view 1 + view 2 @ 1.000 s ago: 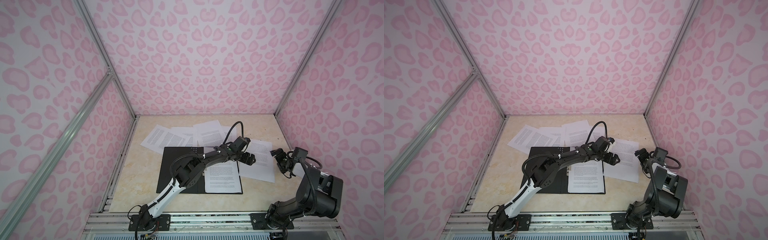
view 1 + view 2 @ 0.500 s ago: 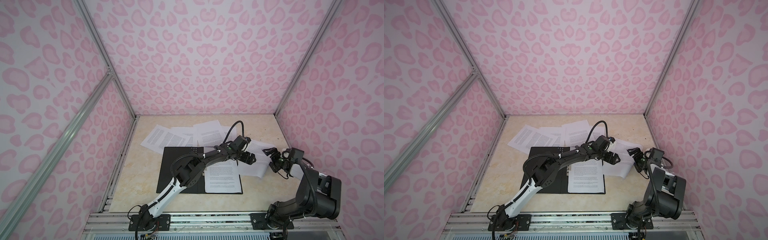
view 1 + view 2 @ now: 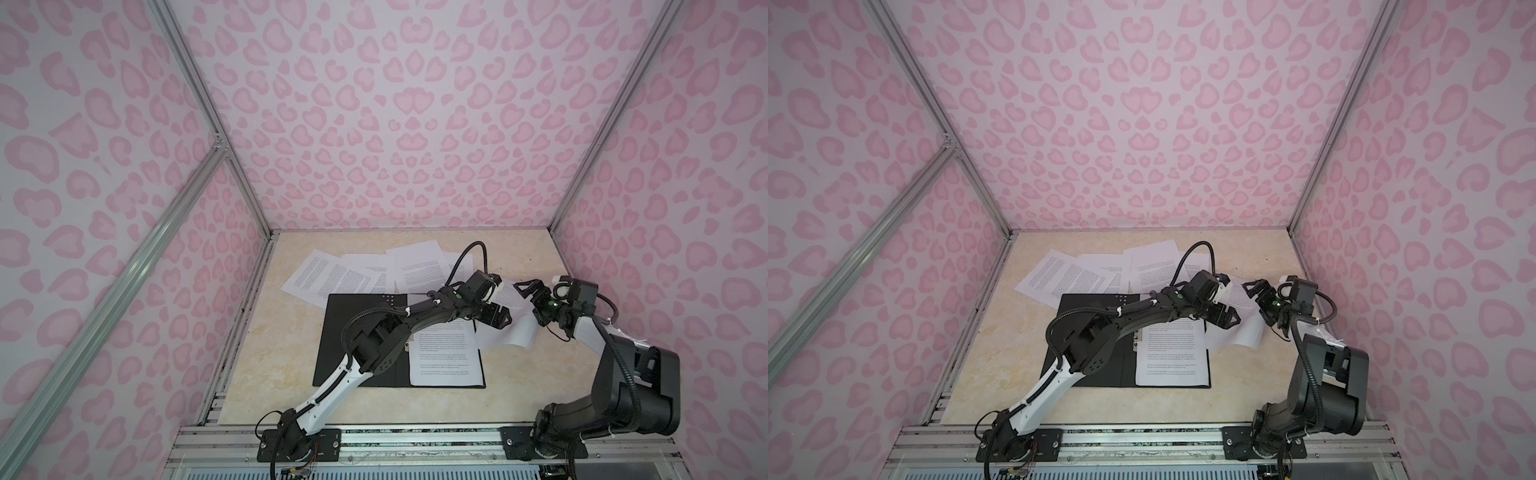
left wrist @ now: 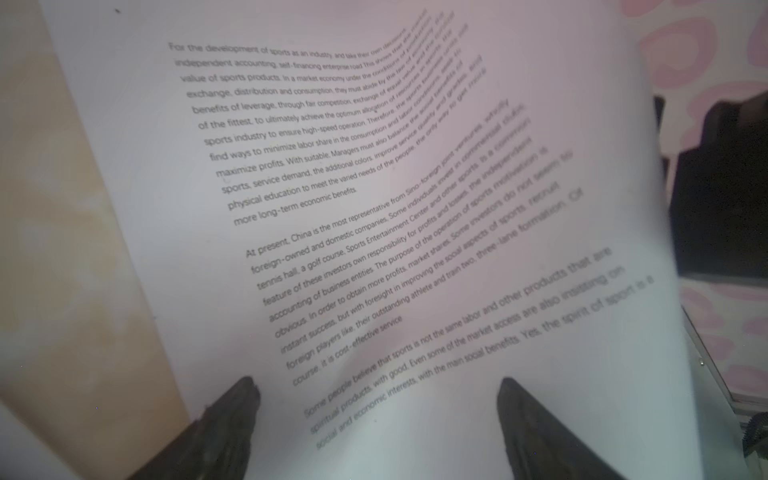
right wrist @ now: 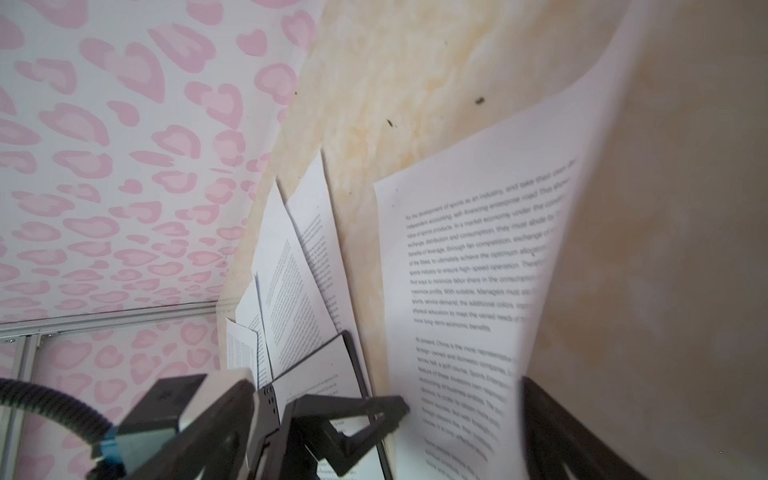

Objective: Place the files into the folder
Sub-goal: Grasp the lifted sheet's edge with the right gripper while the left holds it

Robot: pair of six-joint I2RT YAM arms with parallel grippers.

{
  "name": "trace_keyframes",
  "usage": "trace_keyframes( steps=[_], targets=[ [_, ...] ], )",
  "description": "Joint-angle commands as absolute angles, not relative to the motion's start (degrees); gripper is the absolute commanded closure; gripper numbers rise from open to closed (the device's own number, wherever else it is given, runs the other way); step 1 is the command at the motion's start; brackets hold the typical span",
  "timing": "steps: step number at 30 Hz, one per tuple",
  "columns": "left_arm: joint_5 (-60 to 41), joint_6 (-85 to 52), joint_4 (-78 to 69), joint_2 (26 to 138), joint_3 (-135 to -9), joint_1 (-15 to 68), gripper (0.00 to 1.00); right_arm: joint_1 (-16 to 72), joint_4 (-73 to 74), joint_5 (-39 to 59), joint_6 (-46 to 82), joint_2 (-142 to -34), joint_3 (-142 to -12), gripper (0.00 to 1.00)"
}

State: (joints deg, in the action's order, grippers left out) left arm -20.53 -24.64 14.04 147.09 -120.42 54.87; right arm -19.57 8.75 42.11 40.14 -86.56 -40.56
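Nearest, along the bottom edge of both top views: metal rail carrying both arm bases.

Next, lower middle of the frame, on the beige table: the folder, black, opened flat, much of it hidden under the left arm. On its right half, a filed sheet, printed, lying square inside the cover.

Just beyond, right of centre: left gripper, out past the folder's upper right corner, jaws spread wide and pinching nothing. In the left wrist view, two dark fingers far apart at the bottom of the frame, with printed paper filling most of the view past them.

Immediately right of that: right gripper, jaws also spread, aimed toward the left one.

Under and between the two: curved sheet, off the folder's right edge, left part down on the table, right side bowed up toward the right gripper. In the right wrist view, a fingertip of the left gripper against this sheet's edge; lifted side blurred close to the lens beside a dark finger. No clamp on the paper to be made out.

Farther, upper middle of the table: loose files, an overlapping fan of printed pages lying flat, nearest corners reaching the folder's far edge.

Farthest: walls in pink heart spots.
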Motion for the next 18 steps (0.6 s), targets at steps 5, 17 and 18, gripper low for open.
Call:
trace_keyframes(
  steps=[5, 17, 18],
  targets=[
    [-17.85, -25.26, 26.46, 148.12, -119.01, 54.67, 0.08, -19.66, -3.20, 38.61, 36.39, -84.13, -42.25, 0.13],
    [-18.33, -26.01, 25.58, 148.34, -117.93, 54.49, 0.08, -20.39, -15.37, 31.36, 30.50, -79.03, -42.67, 0.39],
    [-18.45, -26.10, 25.59, 148.30, -117.95, 54.49, 0.08, -20.47, -15.62, 31.08, 30.16, -79.64, -42.84, 0.44]
  ],
)
